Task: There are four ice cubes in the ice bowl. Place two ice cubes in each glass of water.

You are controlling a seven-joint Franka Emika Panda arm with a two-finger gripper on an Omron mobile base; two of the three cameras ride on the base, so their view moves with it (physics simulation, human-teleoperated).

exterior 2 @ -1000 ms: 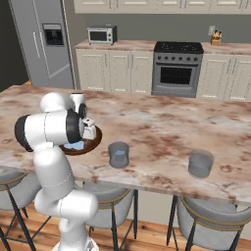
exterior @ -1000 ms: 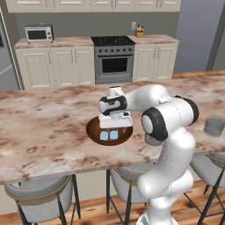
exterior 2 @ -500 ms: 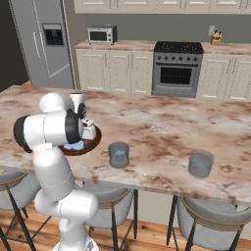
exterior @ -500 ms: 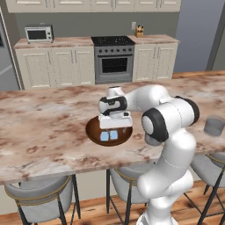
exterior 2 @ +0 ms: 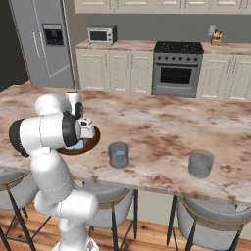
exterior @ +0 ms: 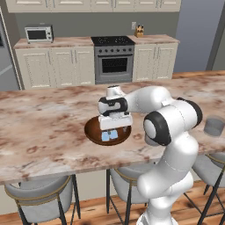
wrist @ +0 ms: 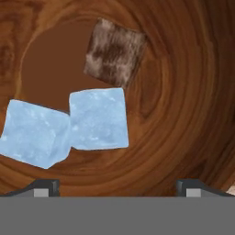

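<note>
Hand view puts our gripper (wrist: 117,187), jaws spread wide and empty, just above the ice bowl (wrist: 193,114), same as a second ago, with two ice cubes (wrist: 97,118) touching at nine o'clock, so the next cube is not yet picked.

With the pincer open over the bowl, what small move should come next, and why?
Probably lower the open pincer straight down around the nearer ice cube. In the hand view it lies roughly between the fingertips, touching a second cube in the ice bowl, so close carefully. One glass has an ice cube; the other awaits ice.
</note>
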